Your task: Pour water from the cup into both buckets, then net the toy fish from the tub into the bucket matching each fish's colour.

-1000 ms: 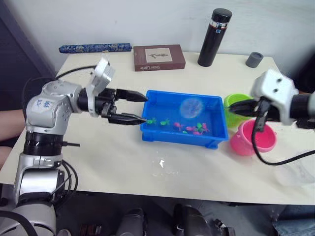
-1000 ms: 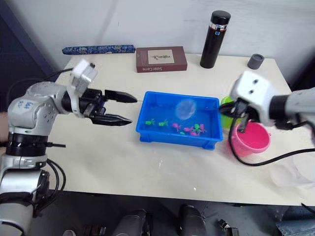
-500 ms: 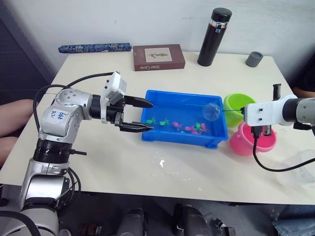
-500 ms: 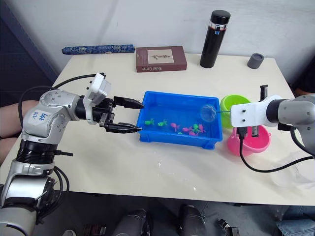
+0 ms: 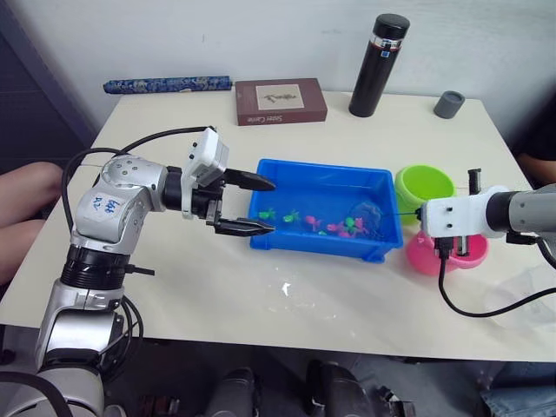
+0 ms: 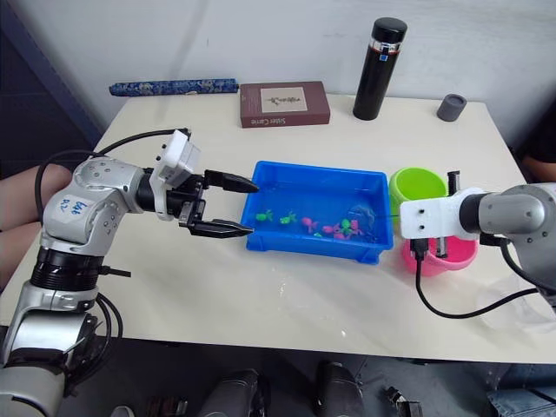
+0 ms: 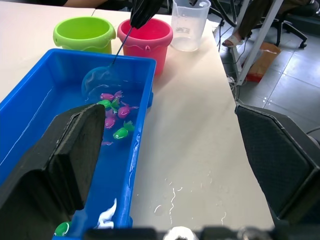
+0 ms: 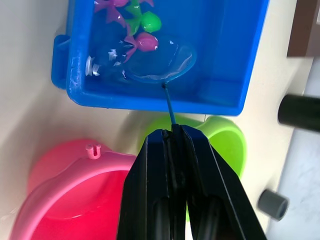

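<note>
Right claw [image 8: 173, 131] clamps your net [image 8: 159, 62] handle; hoop dipped in tub [image 5: 300, 178] beside pink fish [image 8: 143, 42]. Left claw [image 5: 262, 207] spread wide at tub's left end. Buckets [image 5: 423, 187] beside tub.

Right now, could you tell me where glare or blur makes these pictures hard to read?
Left wrist view: the left tool's fingers loom dark and soft, while the toy fish read sharply. Right wrist view: glints on the water in the tub blur the net hoop. Left eye view: wet spots shine on the table.
</note>
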